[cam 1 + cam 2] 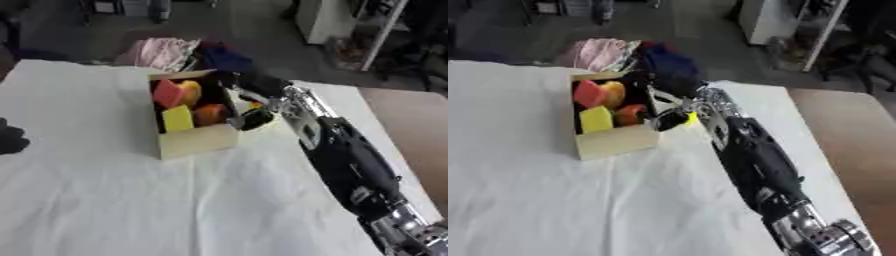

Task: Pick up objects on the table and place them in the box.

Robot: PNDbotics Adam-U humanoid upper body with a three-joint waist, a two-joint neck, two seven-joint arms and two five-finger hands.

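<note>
An open cardboard box (pixel 197 142) stands on the white table (pixel 131 200), a little behind its middle. Inside lie a red block (pixel 168 93), a yellow rounded thing (pixel 191 90), a yellow block (pixel 178 119) and an orange ball (pixel 210 114). My right arm reaches in from the lower right, and my right hand (pixel 252 97) is at the box's right wall, partly over its rim. A small yellow-orange patch (pixel 691 118) shows right beside the hand; whether it is held is unclear. A dark shape at the left edge is my left hand (pixel 9 137), raised above the table.
Pink cloth (pixel 162 52) and dark blue cloth (pixel 223 57) lie just beyond the table's far edge, behind the box. A brown surface (pixel 416 120) runs along the table's right side. White furniture (pixel 328 20) stands at the back right.
</note>
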